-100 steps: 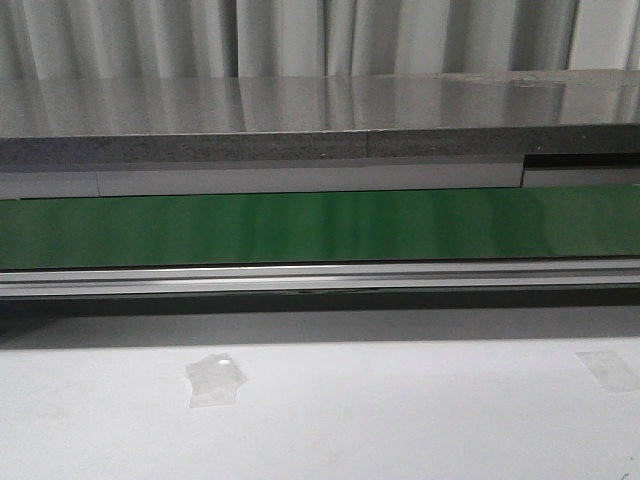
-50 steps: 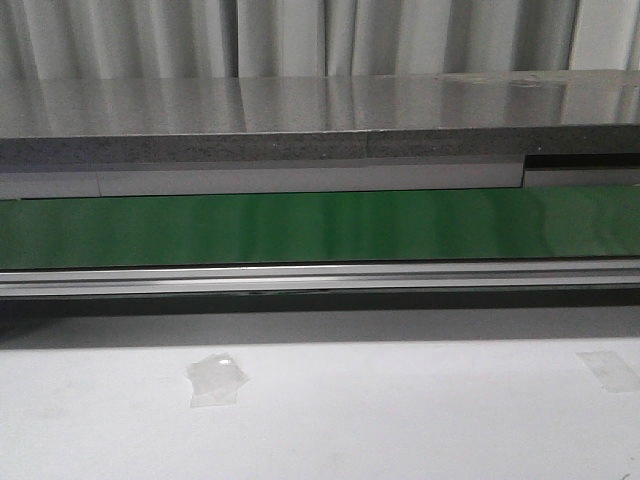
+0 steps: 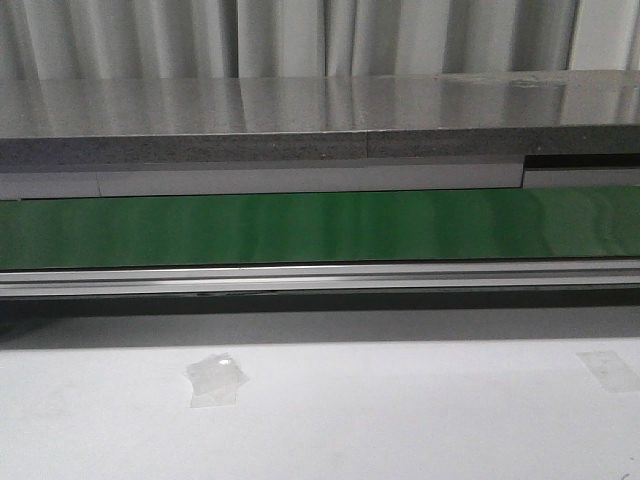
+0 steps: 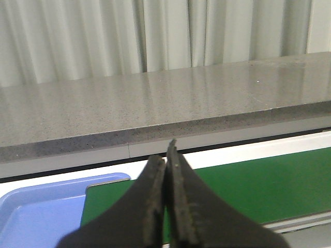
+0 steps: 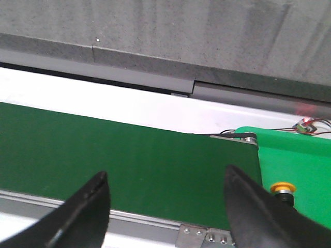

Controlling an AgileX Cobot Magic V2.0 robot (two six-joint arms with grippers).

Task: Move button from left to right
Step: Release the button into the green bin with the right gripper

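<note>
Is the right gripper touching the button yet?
Not yet. In the right wrist view the open right gripper has one finger overlapping the button, but its yellow cap and part of its black body show and it is still well beyond the finger.

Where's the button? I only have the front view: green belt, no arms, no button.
Observer: The right wrist view shows the button, yellow cap up, on a bright green surface past the end of the belt.
Operator: Right gripper on it?
Observer: No. The right gripper is open and empty; one finger partly hides the button.
Operator: Left side?
Observer: The left gripper is shut on nothing, with a blue tray beyond it.
</note>
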